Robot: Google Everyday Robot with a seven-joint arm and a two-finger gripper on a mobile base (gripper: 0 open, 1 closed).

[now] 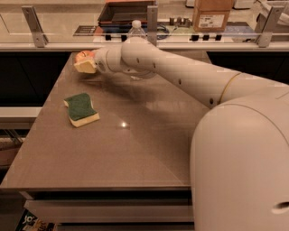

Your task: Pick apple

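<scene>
The apple [81,55] shows as a small red-orange patch at the far left corner of the table, mostly hidden by my gripper. My gripper [85,64] is at the end of the white arm [180,74], which reaches across the table from the right. The gripper is right at the apple, touching or nearly touching it. I cannot tell whether the apple rests on the table or is lifted.
A green and yellow sponge [80,108] lies on the grey-brown table [135,149], left of centre. A water bottle [136,26] stands behind the arm. Beyond a rail are a dark tray [124,11] and a cardboard box [212,13]. The table's left edge drops off near the apple.
</scene>
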